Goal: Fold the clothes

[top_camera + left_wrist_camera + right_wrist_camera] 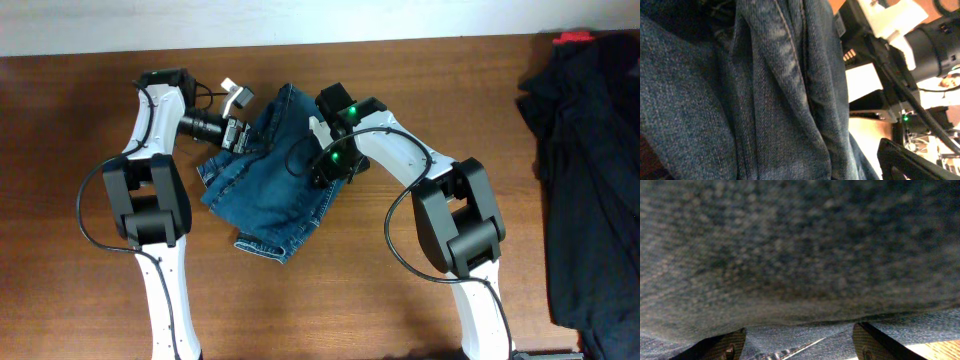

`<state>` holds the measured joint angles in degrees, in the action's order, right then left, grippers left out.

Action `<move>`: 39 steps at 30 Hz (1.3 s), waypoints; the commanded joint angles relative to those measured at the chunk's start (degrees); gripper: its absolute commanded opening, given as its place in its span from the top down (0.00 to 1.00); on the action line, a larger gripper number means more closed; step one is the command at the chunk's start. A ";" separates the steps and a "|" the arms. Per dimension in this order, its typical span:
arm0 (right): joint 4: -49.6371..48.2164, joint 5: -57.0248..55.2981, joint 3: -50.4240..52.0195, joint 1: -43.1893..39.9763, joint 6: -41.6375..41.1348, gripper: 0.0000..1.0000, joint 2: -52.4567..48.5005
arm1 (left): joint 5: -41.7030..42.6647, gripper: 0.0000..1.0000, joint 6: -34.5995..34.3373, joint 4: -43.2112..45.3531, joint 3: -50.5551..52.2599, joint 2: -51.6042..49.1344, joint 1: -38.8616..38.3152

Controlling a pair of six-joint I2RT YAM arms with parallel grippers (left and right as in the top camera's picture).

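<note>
My left gripper (237, 115) sits at the ten o'clock edge of the jeans (272, 185), jaws released and spread wide. Its wrist view is mostly denim ridges and seams. I judge it is lined up to take that edge, not carrying anything. The jeans lie bunched in a rough, partly folded slab just left of the centre of the table (400, 300), with one corner poking out at six o'clock. My right gripper (322, 172) is buried at the slab's three o'clock. Its fingers (730, 347) stand apart with cloth pressed against the lens, so I cannot tell whether it is clenched on a thick fold. A dark clothes pile (590, 170) waits at the table's three o'clock.
</note>
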<state>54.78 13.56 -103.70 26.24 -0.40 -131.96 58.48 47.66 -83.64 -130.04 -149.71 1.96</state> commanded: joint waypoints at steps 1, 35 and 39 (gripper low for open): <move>0.44 -0.11 1.29 -0.04 -0.55 0.25 -3.85 | -3.54 0.01 1.70 -1.11 -0.07 -1.88 -2.21; 37.35 -27.26 -49.44 -9.62 0.07 0.14 13.86 | -15.87 1.00 -8.70 -7.10 -1.07 -0.50 20.79; 38.29 -25.81 -49.42 -13.60 -0.11 0.15 13.86 | -24.20 1.00 -15.34 -1.86 -1.07 6.75 26.84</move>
<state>93.01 -12.21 -152.83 14.33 -0.01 -117.71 43.40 39.16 -88.27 -130.72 -151.20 26.35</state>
